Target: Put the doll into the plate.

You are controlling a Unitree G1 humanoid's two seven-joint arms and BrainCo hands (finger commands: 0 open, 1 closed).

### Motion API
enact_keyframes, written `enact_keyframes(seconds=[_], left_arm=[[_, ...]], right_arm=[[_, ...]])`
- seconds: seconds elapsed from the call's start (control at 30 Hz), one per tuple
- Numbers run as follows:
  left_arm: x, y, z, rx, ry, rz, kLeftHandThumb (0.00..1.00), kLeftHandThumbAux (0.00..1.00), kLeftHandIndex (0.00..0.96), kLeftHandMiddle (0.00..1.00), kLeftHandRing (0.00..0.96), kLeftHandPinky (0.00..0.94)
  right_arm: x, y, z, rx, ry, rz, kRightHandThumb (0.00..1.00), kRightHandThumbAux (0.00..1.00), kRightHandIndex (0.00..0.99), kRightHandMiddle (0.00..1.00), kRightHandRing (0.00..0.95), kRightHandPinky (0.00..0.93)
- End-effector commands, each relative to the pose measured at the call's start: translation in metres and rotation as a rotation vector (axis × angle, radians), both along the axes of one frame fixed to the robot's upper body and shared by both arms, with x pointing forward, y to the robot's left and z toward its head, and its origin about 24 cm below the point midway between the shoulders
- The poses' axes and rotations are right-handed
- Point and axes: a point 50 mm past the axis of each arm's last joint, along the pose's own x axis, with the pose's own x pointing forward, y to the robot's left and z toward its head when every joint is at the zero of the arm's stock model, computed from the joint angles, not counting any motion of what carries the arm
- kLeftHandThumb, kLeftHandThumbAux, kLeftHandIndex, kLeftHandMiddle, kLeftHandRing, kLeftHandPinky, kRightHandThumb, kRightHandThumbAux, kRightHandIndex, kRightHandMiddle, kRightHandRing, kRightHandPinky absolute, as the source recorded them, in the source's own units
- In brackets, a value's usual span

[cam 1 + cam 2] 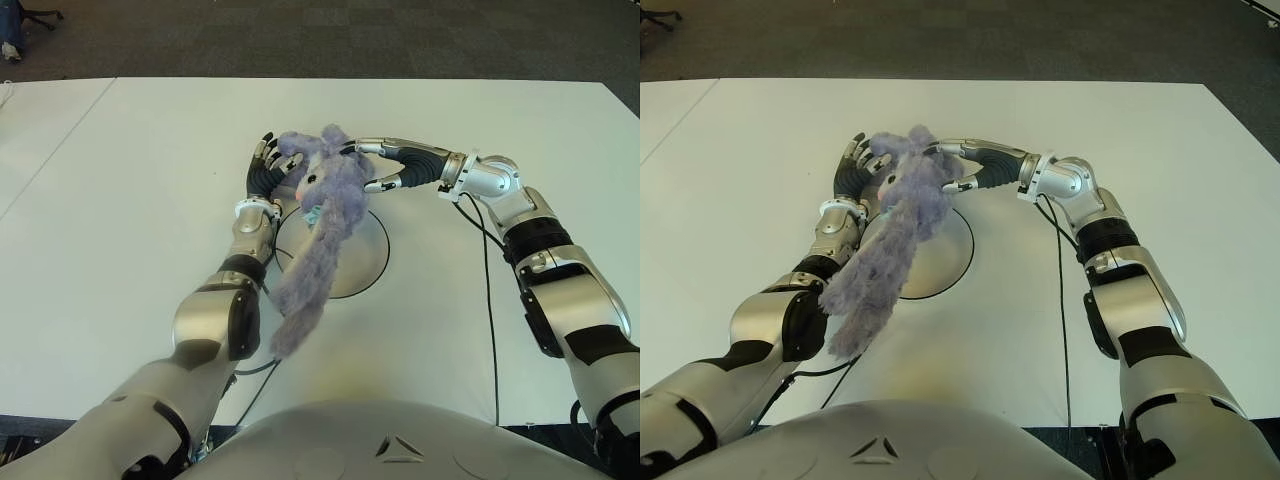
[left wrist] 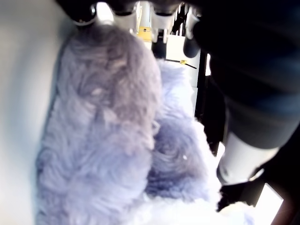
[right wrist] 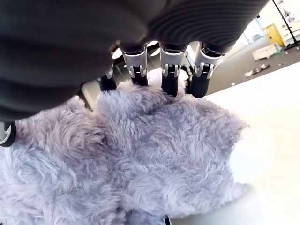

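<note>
A fluffy purple doll [image 1: 325, 215] hangs head-up between my two hands, above the far left part of a white plate [image 1: 366, 256] with a dark rim. Its long body trails down over the plate's edge toward my left forearm. On the doll's left side, my left hand [image 1: 268, 163] curls its fingers into the fur of the head. My right hand [image 1: 366, 166] reaches in from the right, fingers over the top of the head and thumb under it. Purple fur [image 2: 103, 140] fills the left wrist view. In the right wrist view, fingertips [image 3: 170, 86] press into the doll [image 3: 154, 159].
The plate lies mid-way across a wide white table [image 1: 120, 200]. A thin black cable [image 1: 490, 300] runs along the table beside my right arm. Dark carpet [image 1: 350, 40] lies beyond the far edge, with a chair base [image 1: 30, 18] at the far left.
</note>
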Motion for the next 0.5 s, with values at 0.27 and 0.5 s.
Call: enact_keyframes(seconds=[0.27, 0.5], left_arm=[[-0.0509, -0.0042, -0.0683, -0.042, 0.354, 0.001, 0.1, 0.743, 0.037, 0.103, 0.127, 0.171], [-0.0507, -0.0043, -0.0684, -0.055, 0.358, 0.003, 0.094, 0.747, 0.039, 0.115, 0.142, 0.198]], right_arm=[[-0.0026, -0.0024, -0.012, -0.067, 0.047, -0.017, 0.291, 0.245, 0.0, 0.0, 0.0, 0.0], [-0.0018, -0.0034, -0.012, -0.073, 0.044, -0.032, 0.266, 0.257, 0.0, 0.0, 0.0, 0.0]])
